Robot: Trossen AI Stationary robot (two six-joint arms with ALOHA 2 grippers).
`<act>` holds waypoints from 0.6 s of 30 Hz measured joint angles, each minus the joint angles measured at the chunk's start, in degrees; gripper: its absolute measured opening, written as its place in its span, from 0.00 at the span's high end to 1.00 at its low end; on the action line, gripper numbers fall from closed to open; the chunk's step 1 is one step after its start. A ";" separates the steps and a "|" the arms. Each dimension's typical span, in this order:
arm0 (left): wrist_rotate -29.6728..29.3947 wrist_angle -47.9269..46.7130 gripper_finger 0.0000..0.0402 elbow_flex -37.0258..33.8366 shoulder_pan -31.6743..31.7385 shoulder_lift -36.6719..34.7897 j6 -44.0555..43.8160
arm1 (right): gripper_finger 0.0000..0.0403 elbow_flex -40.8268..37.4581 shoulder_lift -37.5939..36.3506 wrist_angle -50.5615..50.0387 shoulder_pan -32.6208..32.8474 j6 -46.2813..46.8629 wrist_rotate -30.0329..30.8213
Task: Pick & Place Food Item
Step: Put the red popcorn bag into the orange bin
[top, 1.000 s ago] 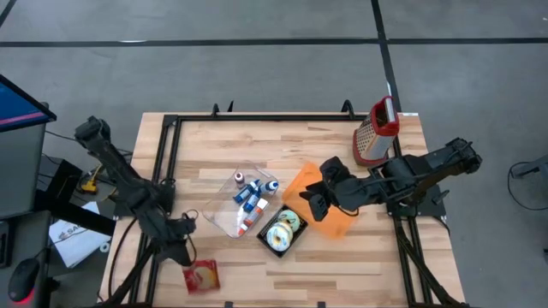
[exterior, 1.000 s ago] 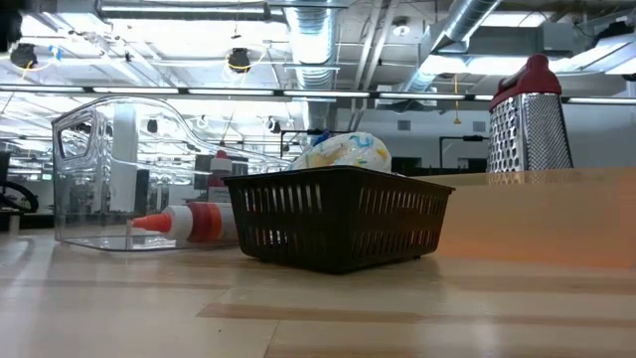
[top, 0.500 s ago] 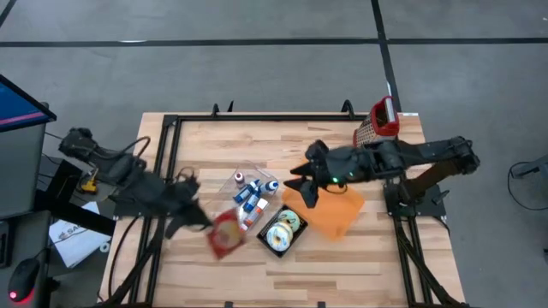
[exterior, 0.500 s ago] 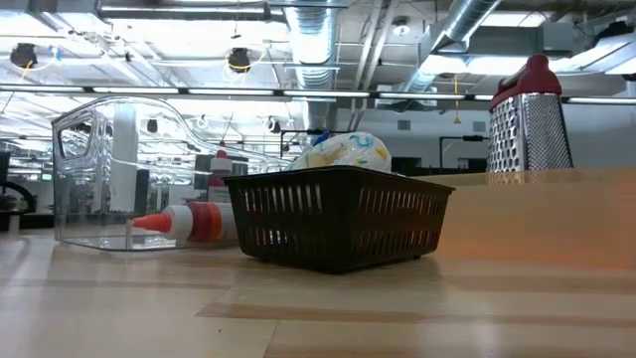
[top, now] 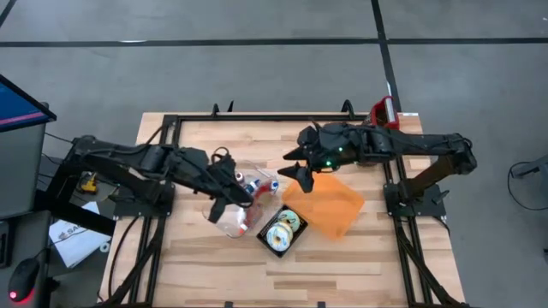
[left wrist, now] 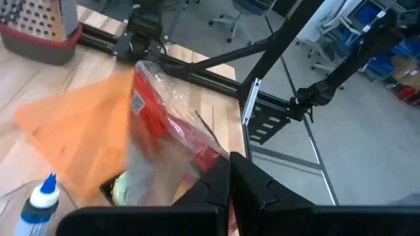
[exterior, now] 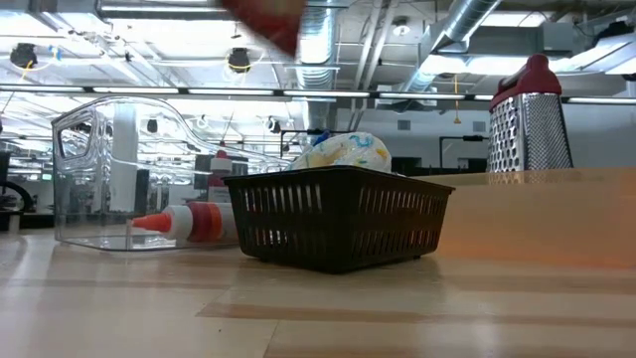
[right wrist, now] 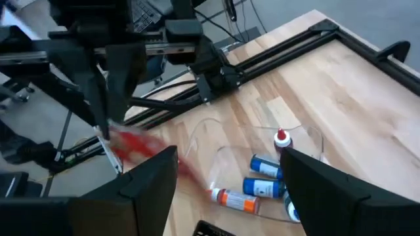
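Red food packet (left wrist: 172, 124) now aloft

Two matte black jointed arms (top: 128, 158), exposed cables, angular black jaws, green indicator light

Pale striped wood tabletop (top: 214, 265) framed in black rails. A red and clear food packet (left wrist: 172, 134) sits in the black left pincer (left wrist: 230, 180). Beside it lie an orange cloth (top: 330, 207), a black mesh basket (exterior: 333, 219), a clear plastic bin (exterior: 109, 169) of blue, white and red-capped bottles (right wrist: 266, 169), and a silver grater (exterior: 530, 117) with a red handle.
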 joint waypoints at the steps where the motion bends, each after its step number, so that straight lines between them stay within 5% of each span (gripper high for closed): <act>1: 0.03 0.18 1.00 0.64 -0.01 0.76 0.34 | 0.35 0.02 0.25 0.14 -0.41 -0.81 -0.94; 18: -2.45 4.36 1.00 3.08 0.23 3.27 0.08 | 0.35 0.04 1.58 -0.97 -1.51 -7.07 -13.25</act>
